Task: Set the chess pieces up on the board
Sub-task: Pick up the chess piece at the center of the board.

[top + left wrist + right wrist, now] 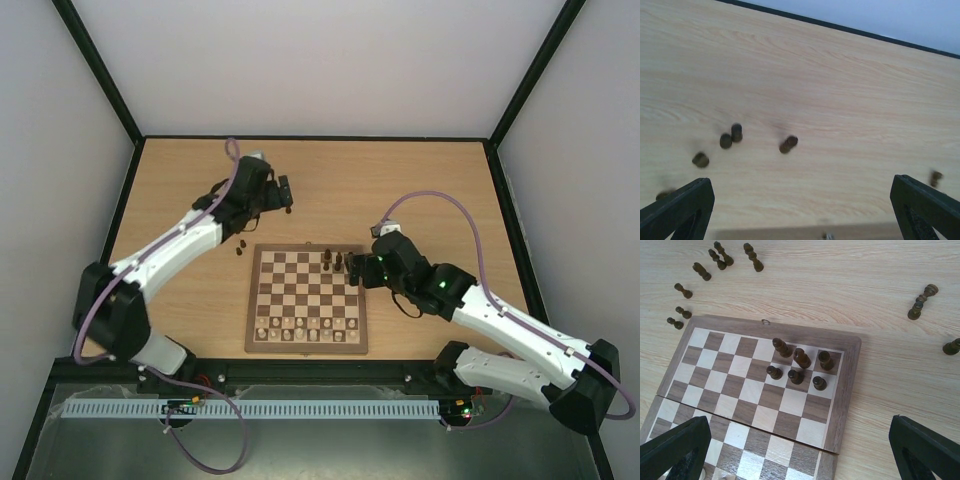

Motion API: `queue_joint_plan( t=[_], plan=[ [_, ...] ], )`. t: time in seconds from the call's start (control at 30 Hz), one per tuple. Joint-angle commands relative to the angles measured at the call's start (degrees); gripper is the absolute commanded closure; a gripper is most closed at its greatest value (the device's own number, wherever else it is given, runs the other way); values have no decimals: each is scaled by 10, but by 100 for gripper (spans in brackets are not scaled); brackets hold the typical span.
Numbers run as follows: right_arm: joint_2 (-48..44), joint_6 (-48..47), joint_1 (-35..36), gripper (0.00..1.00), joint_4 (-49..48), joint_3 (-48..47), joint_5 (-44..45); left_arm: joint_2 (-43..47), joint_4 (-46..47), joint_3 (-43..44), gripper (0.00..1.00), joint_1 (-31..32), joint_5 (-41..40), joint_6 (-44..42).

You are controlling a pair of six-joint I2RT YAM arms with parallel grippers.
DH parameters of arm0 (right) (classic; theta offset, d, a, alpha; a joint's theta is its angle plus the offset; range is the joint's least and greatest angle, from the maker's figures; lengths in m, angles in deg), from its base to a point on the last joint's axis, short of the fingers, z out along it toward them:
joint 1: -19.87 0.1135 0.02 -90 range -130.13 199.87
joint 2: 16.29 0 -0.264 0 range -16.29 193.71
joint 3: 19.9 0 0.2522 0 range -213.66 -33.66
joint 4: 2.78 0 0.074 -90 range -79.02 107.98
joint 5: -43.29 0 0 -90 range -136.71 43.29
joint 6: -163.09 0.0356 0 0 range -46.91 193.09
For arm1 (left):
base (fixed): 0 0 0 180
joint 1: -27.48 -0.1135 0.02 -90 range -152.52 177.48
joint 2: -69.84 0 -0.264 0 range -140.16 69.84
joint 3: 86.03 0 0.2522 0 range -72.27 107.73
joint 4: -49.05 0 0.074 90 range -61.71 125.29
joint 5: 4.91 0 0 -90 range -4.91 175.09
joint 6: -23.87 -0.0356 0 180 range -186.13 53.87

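The board (254, 300) lies in the middle of the table. Several dark chess pieces (333, 260) stand on its far right squares, and in the right wrist view they form two short rows (796, 365) near the board's frame (852, 385). More dark pieces lie loose on the tabletop: off the far left corner (715, 260), to the right (920, 302) and under the left wrist (732, 135). My left gripper (283, 195) (802, 210) hangs open over bare table with nothing between its fingers. My right gripper (360, 267) (800, 450) is open above the board's far right part, empty.
Pale cream chessmen (305, 328) fill the board's two near rows. Two dark pieces (240, 247) sit just off the board's far left corner. Black frame posts and white walls bound the table (440, 190).
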State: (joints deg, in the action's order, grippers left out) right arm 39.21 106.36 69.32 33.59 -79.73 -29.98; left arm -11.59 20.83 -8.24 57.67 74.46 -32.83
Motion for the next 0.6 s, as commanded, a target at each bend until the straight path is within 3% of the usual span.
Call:
queue_joint_plan(
  t=[0.0,0.27,0.57],
  plan=[
    [-12,0,-2,1,20,6,-3,-107,-69,111,0,-10,-65,-56],
    [-10,-15,-2,1,13,2,-13,-259,-137,247,6,-68,-53,-110],
    [-2,-21,-2,1,3,12,-21,-326,-138,273,37,-97,-6,-138]
  ],
)
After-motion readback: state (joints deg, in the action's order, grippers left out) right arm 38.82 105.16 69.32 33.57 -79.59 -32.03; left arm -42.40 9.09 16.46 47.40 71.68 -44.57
